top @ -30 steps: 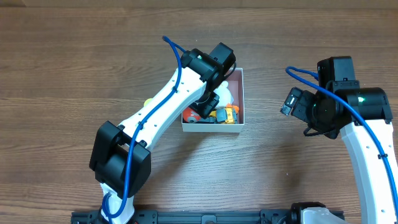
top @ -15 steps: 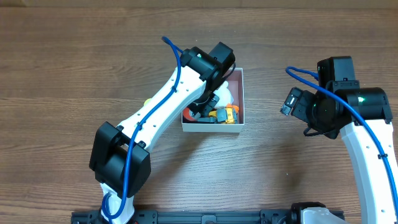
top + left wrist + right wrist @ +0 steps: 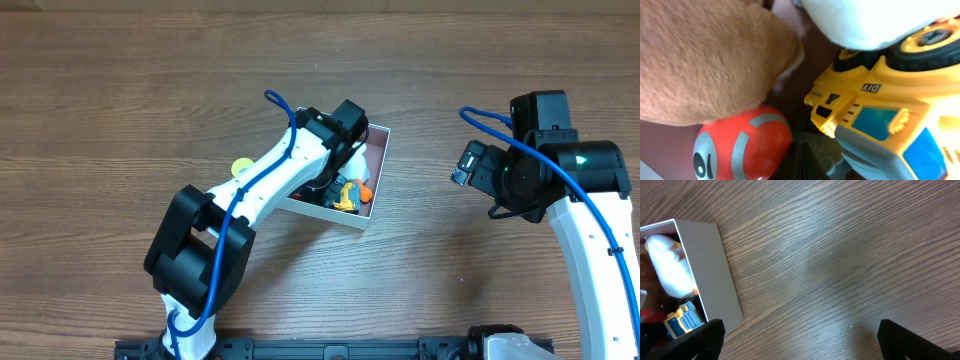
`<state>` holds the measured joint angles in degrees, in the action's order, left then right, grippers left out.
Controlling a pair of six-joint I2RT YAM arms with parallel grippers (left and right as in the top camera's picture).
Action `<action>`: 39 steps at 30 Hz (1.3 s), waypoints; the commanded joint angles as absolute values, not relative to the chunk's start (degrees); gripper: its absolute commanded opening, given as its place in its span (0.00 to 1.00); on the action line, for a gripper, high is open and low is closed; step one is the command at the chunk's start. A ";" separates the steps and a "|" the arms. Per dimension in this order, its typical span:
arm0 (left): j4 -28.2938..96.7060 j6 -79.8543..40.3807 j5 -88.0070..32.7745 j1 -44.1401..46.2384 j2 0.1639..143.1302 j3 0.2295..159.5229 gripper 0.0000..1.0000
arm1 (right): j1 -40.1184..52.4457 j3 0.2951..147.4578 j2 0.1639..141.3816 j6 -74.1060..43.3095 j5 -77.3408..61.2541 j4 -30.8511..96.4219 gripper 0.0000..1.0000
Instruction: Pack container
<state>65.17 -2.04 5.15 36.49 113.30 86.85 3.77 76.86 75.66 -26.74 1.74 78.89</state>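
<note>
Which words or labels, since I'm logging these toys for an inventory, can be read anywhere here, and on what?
"DIY": on a small plate on the yellow toy truck, left wrist view.
Dark marks on the orange-red ball: cannot be read as text.
Overhead and right wrist views: no text that can be read.

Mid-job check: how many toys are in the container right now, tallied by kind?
Plush toys: 2, the tan plush and the white plush
Toy trucks: 1, the yellow truck
Balls: 1, the red-orange ball
Total: 4 in view; the container may hide more.
</note>
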 commanded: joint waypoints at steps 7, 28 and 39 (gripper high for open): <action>77.56 -3.25 6.22 36.38 112.57 113.38 0.17 | 3.51 77.10 75.57 -26.59 3.44 79.07 1.00; 86.80 -11.75 8.43 23.11 112.60 100.71 0.13 | 3.51 77.10 75.57 -26.61 3.40 77.91 1.00; 70.52 -11.84 -6.17 26.98 112.60 87.35 0.04 | 3.51 77.10 75.57 -26.61 3.40 77.73 1.00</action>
